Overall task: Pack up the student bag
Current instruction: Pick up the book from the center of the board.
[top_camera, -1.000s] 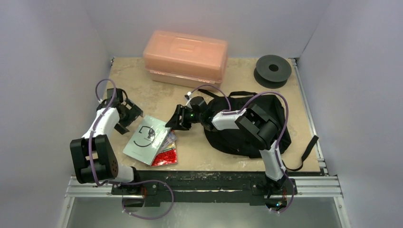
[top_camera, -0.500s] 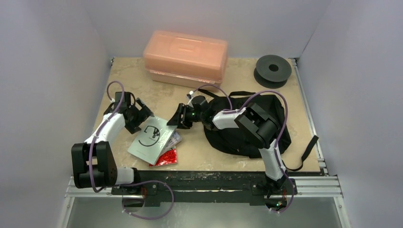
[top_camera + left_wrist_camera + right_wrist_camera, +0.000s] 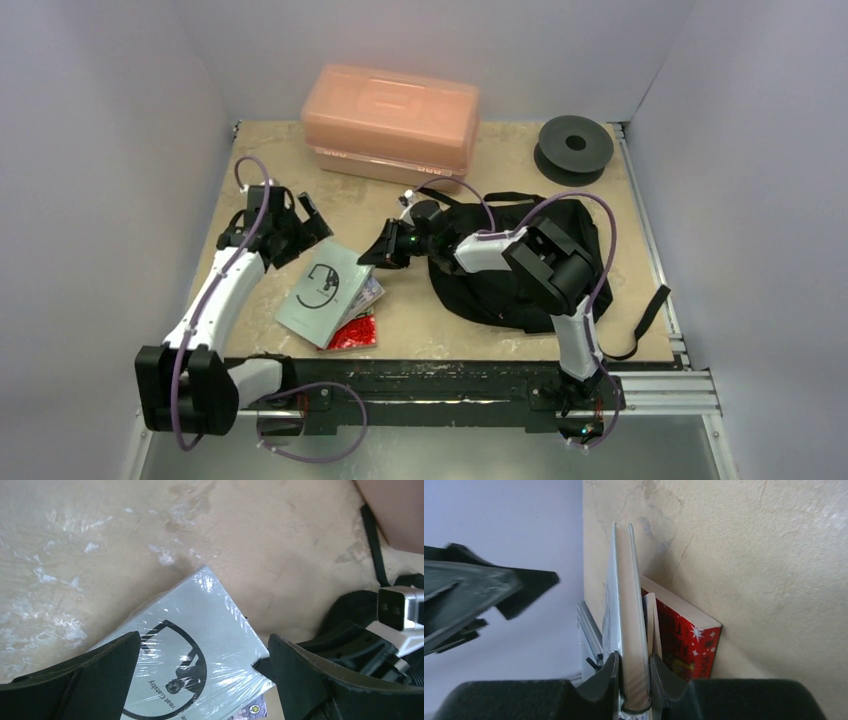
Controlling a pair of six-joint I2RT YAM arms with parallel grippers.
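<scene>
My right gripper (image 3: 634,676) is closed on the edge of the grey book (image 3: 322,292). This book lies partly over a red book (image 3: 352,333), toward the front left of the table (image 3: 420,325). My left gripper (image 3: 292,226) stands wide open over the grey book's far corner. The bag (image 3: 492,292) lies on the table's right half, near the front edge.
</scene>
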